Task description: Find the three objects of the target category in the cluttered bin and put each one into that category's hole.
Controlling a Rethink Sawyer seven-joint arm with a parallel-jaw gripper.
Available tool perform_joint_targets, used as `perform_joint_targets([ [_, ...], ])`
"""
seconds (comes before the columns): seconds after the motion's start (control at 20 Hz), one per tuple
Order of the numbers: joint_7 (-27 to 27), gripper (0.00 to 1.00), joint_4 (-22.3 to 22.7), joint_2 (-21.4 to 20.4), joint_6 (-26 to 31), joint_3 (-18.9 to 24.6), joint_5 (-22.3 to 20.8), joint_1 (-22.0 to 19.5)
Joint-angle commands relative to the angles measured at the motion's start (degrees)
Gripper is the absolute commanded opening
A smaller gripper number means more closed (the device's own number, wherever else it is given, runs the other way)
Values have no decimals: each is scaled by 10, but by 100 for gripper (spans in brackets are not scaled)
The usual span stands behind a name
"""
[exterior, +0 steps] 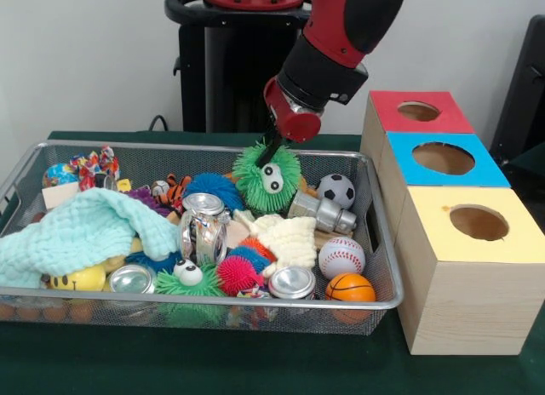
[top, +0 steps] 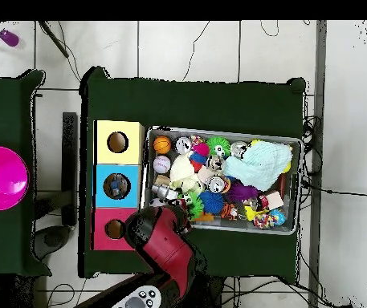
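Observation:
My gripper [exterior: 271, 155] reaches down over the far side of the wire bin [exterior: 213, 303], shut on a green spiky ball with googly eyes [exterior: 266, 179]. The ball hangs just above the other toys, by the bin's rear rim. From overhead the red arm [top: 164, 241] covers the gripper, and the green ball [top: 194, 207] peeks out at the bin's corner nearest the boxes. Three wooden boxes stand beside the bin, with a red-topped hole [exterior: 418, 111], a blue-topped hole [exterior: 443, 158] and a yellow-topped hole [exterior: 479, 222].
In the bin lie a soccer ball [exterior: 335, 191], a baseball [exterior: 341, 257], a basketball [exterior: 350, 287], a glass jar [exterior: 203, 229], a mint cloth [exterior: 85, 233], metal lids and more spiky balls. A pink bowl [top: 0, 178] sits on the side table.

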Motion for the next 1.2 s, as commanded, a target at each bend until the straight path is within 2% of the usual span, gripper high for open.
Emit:
perform_joint_targets([
  [0.05, -68, 100, -54, -17, 158, -2, -148, -37],
  [0.2, -67, 100, -56, -18, 153, 2, -151, -42],
  [0.35, -49, 100, -72, -23, 166, -6, -182, -50],
  [0.45, -62, 100, -105, -27, 195, -25, -225, -61],
  [0.5, -86, 100, -129, -28, 209, -38, -255, -69],
  [0.6, -108, 100, -162, -34, 228, -44, -297, -84],
  [0.75, -111, 100, -190, -42, 245, -36, -343, -100],
  [0.85, -94, 100, -195, -45, 241, -27, -365, -106],
  [1.0, -21, 100, -184, -42, 207, -27, -369, -96],
  [1.1, 37, 100, -163, -41, 152, -8, -349, -98],
  [1.2, 68, 100, -155, -30, 98, 7, -338, -99],
])
